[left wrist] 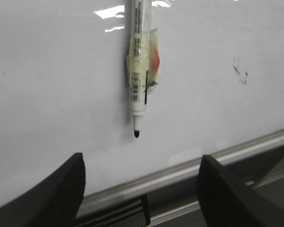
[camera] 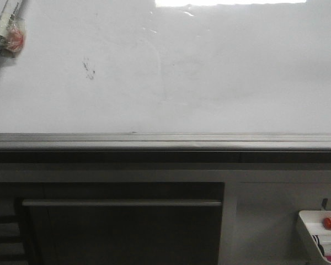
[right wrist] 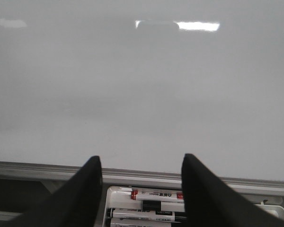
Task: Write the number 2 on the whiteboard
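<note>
The whiteboard (camera: 209,83) fills the upper front view, with a grey rail (camera: 165,141) along its lower edge. No drawn 2 shows on it; only a small dark smudge (camera: 89,68). A white marker (left wrist: 139,56) with an uncapped black tip is stuck to the board with tape at the front view's top left (camera: 1,33). My left gripper (left wrist: 142,179) is open and empty, below the marker tip. My right gripper (right wrist: 141,182) is open and empty, over the marker tray (right wrist: 132,198). Neither gripper shows in the front view.
The white tray (camera: 311,234) hangs at the lower right below the rail and holds several markers (right wrist: 156,194), one with a red cap (camera: 329,222). A dark cabinet front with a bar handle (camera: 121,202) lies under the board.
</note>
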